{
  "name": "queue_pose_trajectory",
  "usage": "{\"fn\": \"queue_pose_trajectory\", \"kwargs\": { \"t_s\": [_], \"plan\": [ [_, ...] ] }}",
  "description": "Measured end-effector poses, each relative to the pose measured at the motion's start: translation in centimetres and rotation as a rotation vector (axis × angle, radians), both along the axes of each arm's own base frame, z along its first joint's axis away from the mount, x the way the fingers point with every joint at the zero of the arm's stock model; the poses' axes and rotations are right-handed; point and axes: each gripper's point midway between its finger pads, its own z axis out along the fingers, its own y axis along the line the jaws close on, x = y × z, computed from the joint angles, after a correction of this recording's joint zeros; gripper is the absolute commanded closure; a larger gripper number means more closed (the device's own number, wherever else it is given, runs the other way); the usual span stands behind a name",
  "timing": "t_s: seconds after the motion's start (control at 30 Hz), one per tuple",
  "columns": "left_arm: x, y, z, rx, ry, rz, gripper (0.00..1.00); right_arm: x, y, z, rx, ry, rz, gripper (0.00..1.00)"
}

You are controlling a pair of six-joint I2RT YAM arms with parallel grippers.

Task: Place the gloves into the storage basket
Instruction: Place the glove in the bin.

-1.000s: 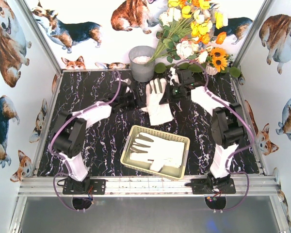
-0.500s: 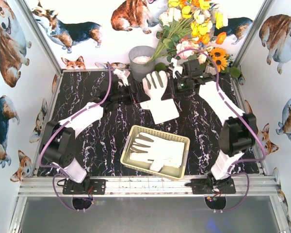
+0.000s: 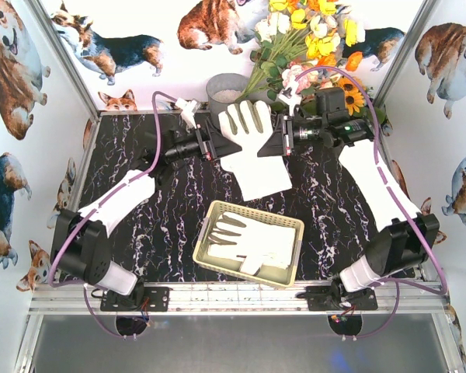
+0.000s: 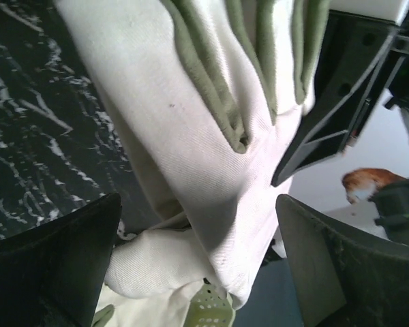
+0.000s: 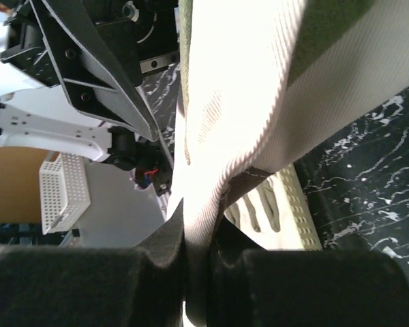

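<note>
One glove is held up over the far half of the table, not in the storage basket. It hangs spread out. Its olive-striped fingers point toward the back wall and its white cuff trails toward the basket. Whether the cuff touches the table cannot be told.

The right jaws are together, clamped on the glove's right edge. The right wrist view shows the fabric pinched flat between the two pads. The left jaws stand wide apart just beside the glove's left edge. In the left wrist view the cloth hangs between the two fingers, and no contact with either is seen.

Another glove lies flat inside the basket, dark fingertips pointing left. The basket sits on the table near its front edge, between the two arm bases and slightly skewed.

The left arm and right arm both reach in from their own sides toward the back. A grey bucket stands at the rear edge, just behind the raised glove's fingertips. A flower bunch stands beside it to the right.
</note>
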Motion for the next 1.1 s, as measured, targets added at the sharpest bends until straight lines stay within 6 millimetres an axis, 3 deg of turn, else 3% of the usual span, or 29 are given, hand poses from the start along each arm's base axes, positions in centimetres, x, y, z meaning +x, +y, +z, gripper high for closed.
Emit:
{"fn": "queue_pose_trajectory", "kwargs": {
  "t_s": [0.47, 0.7, 0.87, 1.0, 1.1],
  "plan": [
    [-3.5, -0.4, 4.5, -0.123, -0.029, -0.158, 0.19, -2.7, 1.0, 3.8, 0.172, 0.070, 0.140, 1.00],
    [-4.3, -0.2, 5.5, -0.132, -0.047, -0.170, 0.54, -3.0, 1.2, 4.7, 0.203, 0.078, 0.162, 1.00],
    [-4.7, 0.0, 6.0, -0.139, -0.041, -0.179, 0.86, -3.1, 1.1, 4.4, 0.191, 0.078, 0.160, 1.00],
    [-5.1, 0.1, 6.0, -0.147, -0.038, -0.156, 1.00, -2.8, 0.5, 3.3, 0.114, 0.068, 0.118, 1.00],
    [-5.6, -0.3, 5.0, -0.115, -0.008, -0.113, 1.00, -2.5, 0.1, 2.0, 0.006, 0.043, 0.090, 1.00]
  ]
}}
